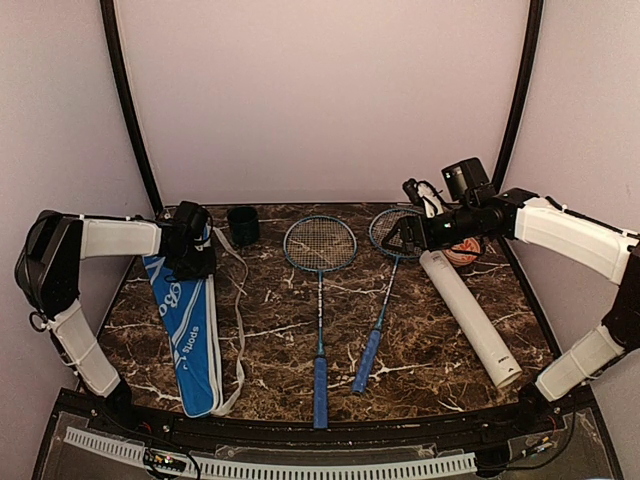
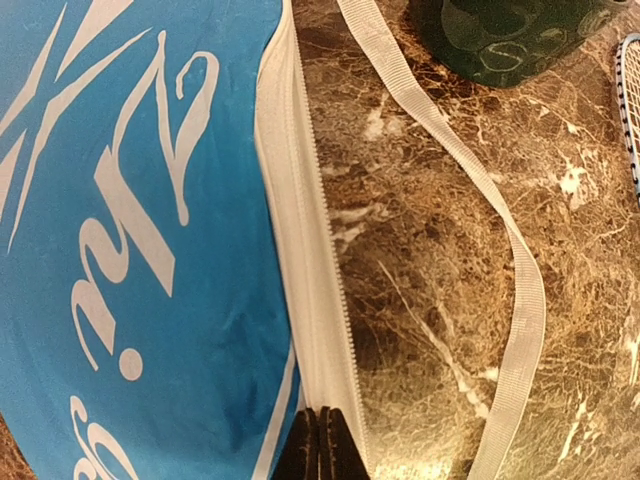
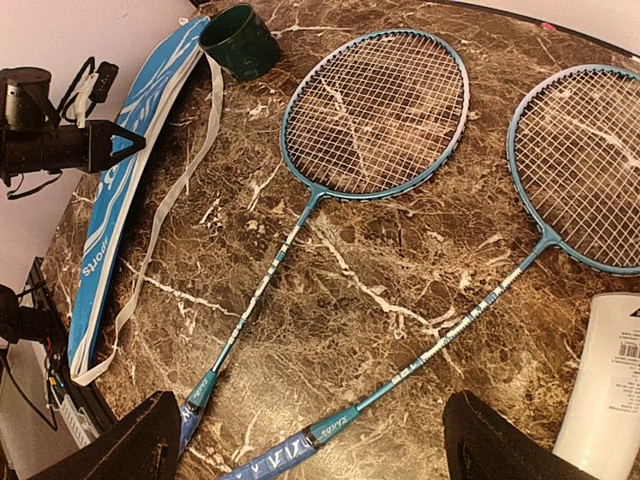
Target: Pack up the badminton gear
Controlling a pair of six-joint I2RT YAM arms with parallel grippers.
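Found left gripper (image 2: 320,448) clenched, tips together at the white zip edge of the blue racket bag (image 2: 130,250); cannot confirm any pinch. Found right gripper (image 3: 315,445) released, fingers (image 3: 130,445) wide. Located two rackets (image 3: 375,110) flat ahead, handles reaching between those fingers; white tube (image 3: 612,390) just outside the right finger.

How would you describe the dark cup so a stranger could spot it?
Look along the far edge of the marble table. Between the blue racket bag and the left racket's head stands the cup. It is the only short, dark, open-topped thing; its neighbours are long and lie flat.
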